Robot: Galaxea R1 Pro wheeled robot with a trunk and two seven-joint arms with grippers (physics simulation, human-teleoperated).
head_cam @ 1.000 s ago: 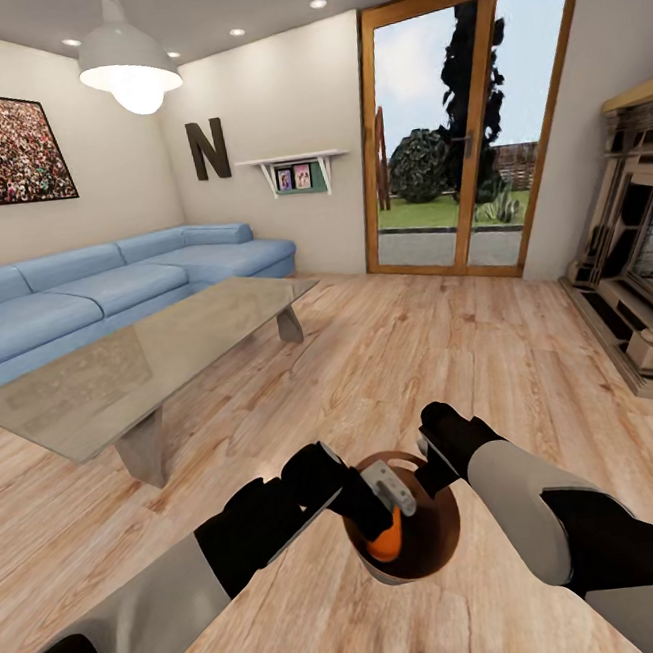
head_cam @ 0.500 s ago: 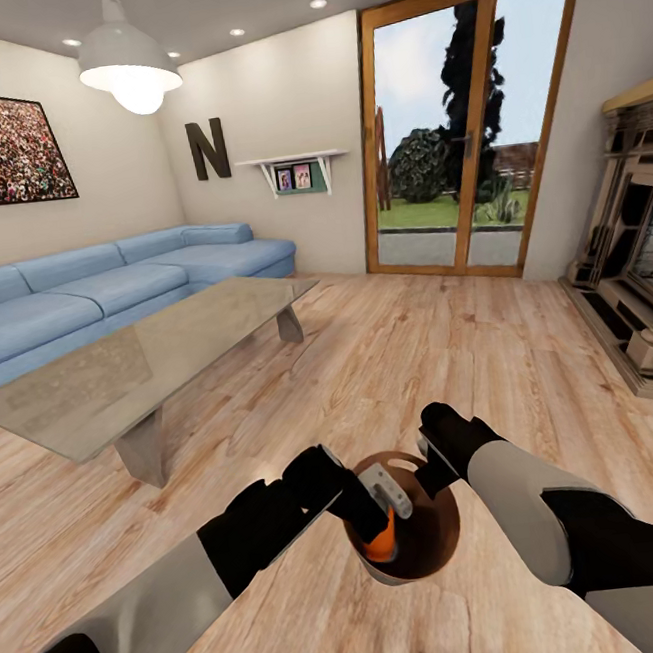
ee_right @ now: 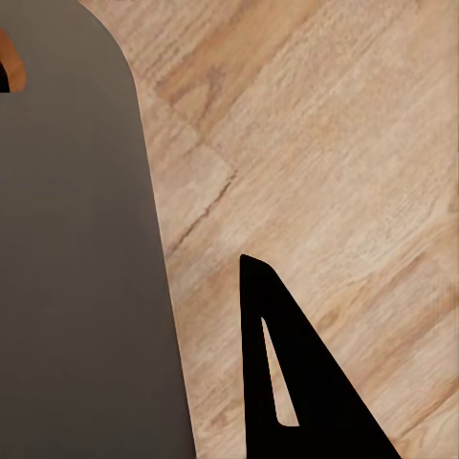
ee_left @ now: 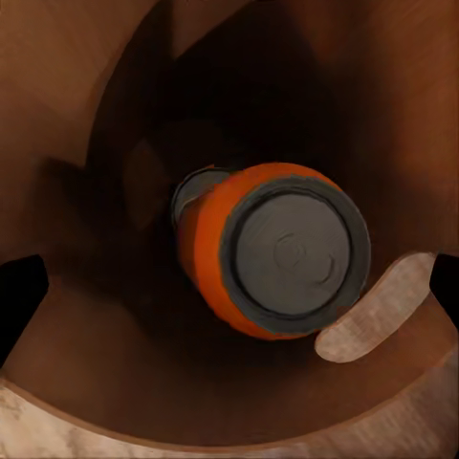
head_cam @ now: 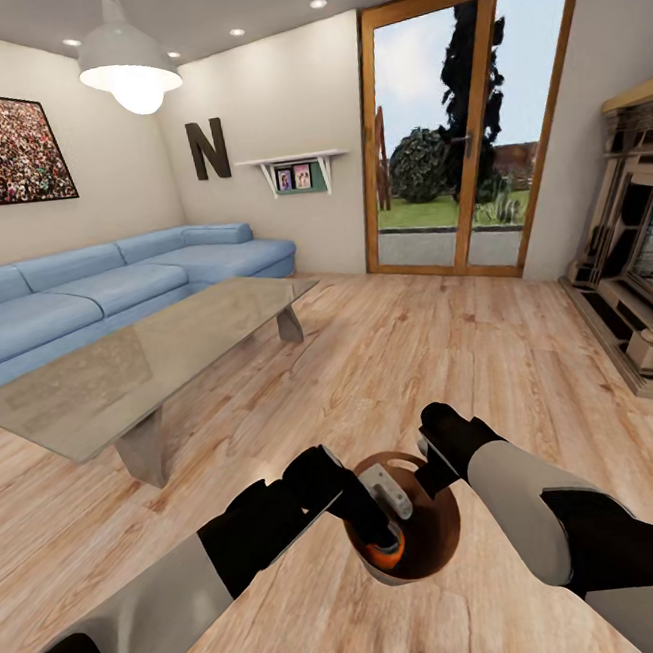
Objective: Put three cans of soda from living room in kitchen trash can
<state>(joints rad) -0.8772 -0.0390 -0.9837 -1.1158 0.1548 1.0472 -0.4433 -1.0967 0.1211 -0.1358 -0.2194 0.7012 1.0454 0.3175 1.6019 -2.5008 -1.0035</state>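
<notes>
- The bin (head_cam: pixel 435 546) sits on the plank floor (head_cam: pixel 420 357) right in front of the robot, brown inside, thin grey wall. Everything below is placed off it.
- Left gripper (head_cam: pixel 383 497) hangs over the bin's mouth, pointing down into it. Its jaws look spread apart, with nothing between them.
- An orange can (head_cam: pixel 383 554) is down inside the bin, under that gripper. The left wrist view shows the orange can (ee_left: pixel 277 251) lying tilted against the glossy brown wall (ee_left: pixel 86 115), grey end facing the camera. There's something grey just behind it, maybe another can, can't really tell.
- Right gripper (head_cam: pixel 433 459) is at the bin's far rim, on the outside. In the right wrist view one dark finger (ee_right: pixel 296 382) stands over bare floor (ee_right: pixel 316 124) beside the bin's grey wall (ee_right: pixel 76 268). Honestly can't tell if those jaws are apart or together.
- Past the bin to the left is the glass table (head_cam: pixel 139 361) on its grey legs.
- Beyond the table, the blue sofa (head_cam: pixel 111 289) runs along the wall, a crowd picture (head_cam: pixel 1 147) above it, and a white lamp (head_cam: pixel 129 71) hanging from the ceiling.
- Further back from the bin: a dark letter N (head_cam: pixel 207 149) and a small shelf (head_cam: pixel 295 169) on the far wall, then the wood-framed glass door (head_cam: pixel 466 121) with garden outside.
- Off to the bin's right, a fireplace (head_cam: pixel 641 253) against the side wall.
</notes>
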